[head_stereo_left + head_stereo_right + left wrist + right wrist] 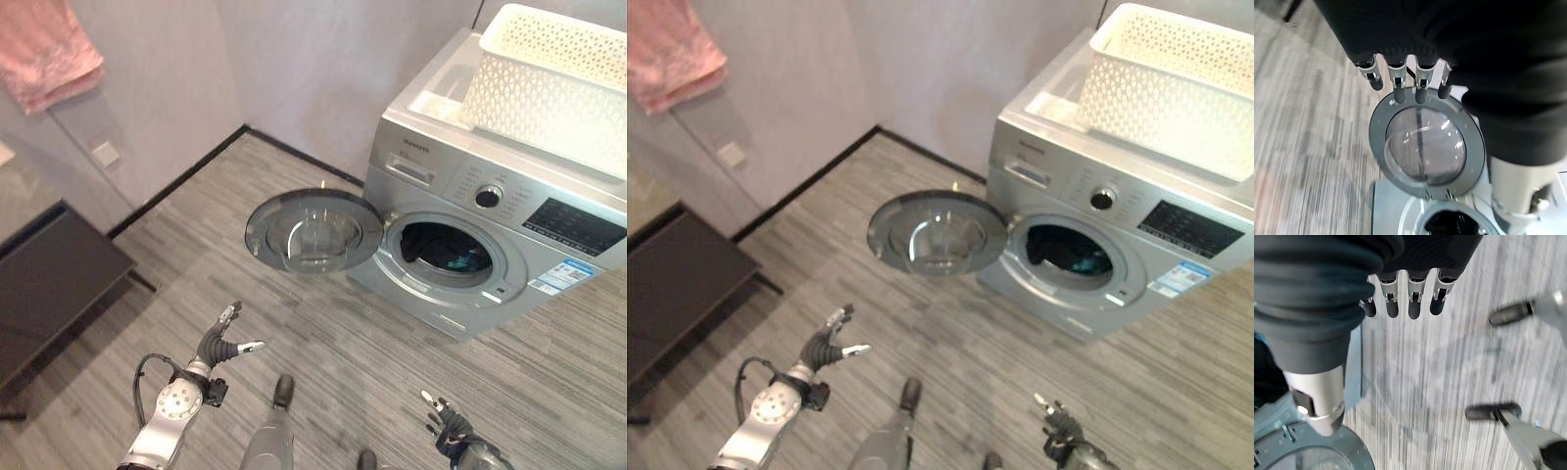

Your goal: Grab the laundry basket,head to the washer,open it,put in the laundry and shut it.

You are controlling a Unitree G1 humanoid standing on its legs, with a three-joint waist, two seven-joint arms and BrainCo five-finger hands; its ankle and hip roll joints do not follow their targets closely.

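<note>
The silver washer (549, 176) stands at the right with its round door (313, 232) swung wide open to the left. Dark laundry (446, 253) lies inside the drum. The white lattice laundry basket (554, 73) sits on top of the washer. My left hand (223, 341) hovers low over the floor in front of the door, fingers straight and holding nothing; its wrist view looks past the fingers (1396, 83) at the door glass (1425, 147). My right hand (443, 416) is at the bottom, open and empty, fingers (1410, 301) over the floor.
A dark low table (49, 284) stands at the left by the wall. A pink cloth (44, 49) hangs at the upper left. Grey plank floor (323, 333) lies between me and the washer.
</note>
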